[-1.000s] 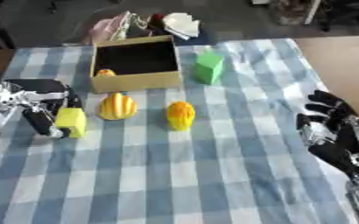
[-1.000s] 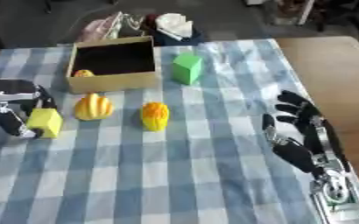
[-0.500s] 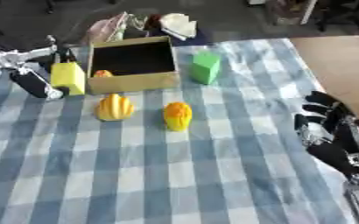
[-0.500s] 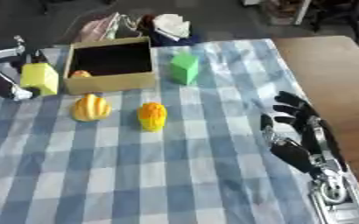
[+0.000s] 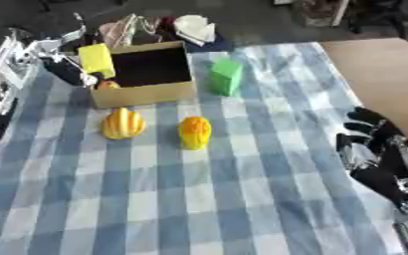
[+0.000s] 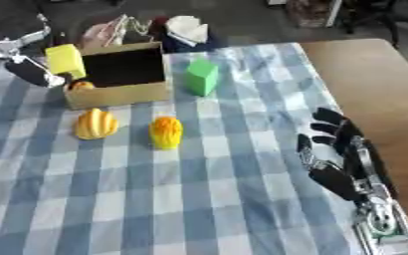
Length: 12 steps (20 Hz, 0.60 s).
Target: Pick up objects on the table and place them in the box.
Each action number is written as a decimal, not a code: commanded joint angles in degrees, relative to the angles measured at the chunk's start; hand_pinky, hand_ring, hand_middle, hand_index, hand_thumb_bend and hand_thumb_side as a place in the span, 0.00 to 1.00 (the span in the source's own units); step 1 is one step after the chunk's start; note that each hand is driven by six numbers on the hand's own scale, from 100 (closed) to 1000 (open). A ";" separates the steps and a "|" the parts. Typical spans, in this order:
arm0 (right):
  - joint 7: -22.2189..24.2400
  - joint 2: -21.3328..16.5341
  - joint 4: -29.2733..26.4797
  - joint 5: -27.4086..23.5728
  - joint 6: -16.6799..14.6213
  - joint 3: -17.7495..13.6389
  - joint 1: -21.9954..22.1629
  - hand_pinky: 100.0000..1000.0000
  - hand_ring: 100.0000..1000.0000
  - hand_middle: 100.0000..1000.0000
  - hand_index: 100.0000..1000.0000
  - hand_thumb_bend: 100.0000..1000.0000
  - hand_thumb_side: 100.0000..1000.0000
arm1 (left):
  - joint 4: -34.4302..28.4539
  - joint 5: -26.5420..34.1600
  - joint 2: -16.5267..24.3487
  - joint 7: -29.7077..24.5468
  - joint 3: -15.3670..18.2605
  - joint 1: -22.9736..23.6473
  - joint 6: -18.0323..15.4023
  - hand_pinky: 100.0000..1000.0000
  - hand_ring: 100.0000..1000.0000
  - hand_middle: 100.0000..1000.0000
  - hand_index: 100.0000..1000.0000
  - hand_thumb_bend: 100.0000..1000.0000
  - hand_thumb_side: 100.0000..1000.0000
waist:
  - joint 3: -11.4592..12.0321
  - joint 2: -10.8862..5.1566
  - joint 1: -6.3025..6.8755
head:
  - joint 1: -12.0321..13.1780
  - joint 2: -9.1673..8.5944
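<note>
Black and silver metal fills the upper left of the frame, where the robot's left hand [image 5: 57,60] comes in from the left edge with its fingers curled around a pale yellow rectangular block [image 5: 96,59], which it holds in the air at the left rim of an open tan cardboard box [image 5: 147,91]. Just below the block, in the near left corner of the box's dark inside, an orange rounded shape [image 5: 108,84] shows; what it is cannot be made out. Below the box, on the blue and white checked tablecloth [image 5: 242,199], lies a yellow-orange ribbed croissant-shaped bread, and just to its right, apart from it, stands a yellow-orange ribbed object [image 5: 194,132], taller and narrower. To the right of the box, near its right wall and not touching it, stands a bright green block [image 5: 226,76] upright on the cloth. Behind the box, at the top centre of the frame, sits a loose pile of things on the dark floor: a pinkish crumpled shape and a white folded one [image 5: 194,27]; the rest of the pile is too blurred to name. Further right, bare brown wooden tabletop [image 5: 381,69] shows past the cloth's edge in the upper right. At the lower right, the robot's right hand [image 6: 338,159] rests over the cloth's right side with its black fingers straight and spread apart, pointing to the upper left, holding nothing and well apart from every object.
</note>
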 commanded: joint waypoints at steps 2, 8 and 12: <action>0.33 -0.99 -0.59 -0.56 -0.11 0.10 -0.60 0.71 0.78 0.78 0.86 0.11 0.14 | 4.26 -3.83 -0.36 3.44 2.02 -1.93 1.12 0.57 0.49 0.49 0.69 0.33 0.16 | -0.40 -1.05 0.06 | 0.43 0.14; 0.54 -1.02 -0.62 -0.70 -0.16 0.18 -0.75 0.71 0.79 0.78 0.86 0.10 0.14 | 6.78 -4.63 -0.31 7.77 3.32 -1.72 2.77 0.61 0.54 0.54 0.73 0.36 0.18 | -0.55 -0.75 0.13 | 0.41 0.05; 0.72 -0.93 -0.63 -0.72 -0.20 0.24 -0.80 0.71 0.79 0.78 0.86 0.10 0.14 | 7.44 -4.33 -0.20 9.32 3.13 -1.43 3.13 0.69 0.66 0.70 0.81 0.45 0.26 | -0.70 -0.67 0.16 | 0.35 -0.14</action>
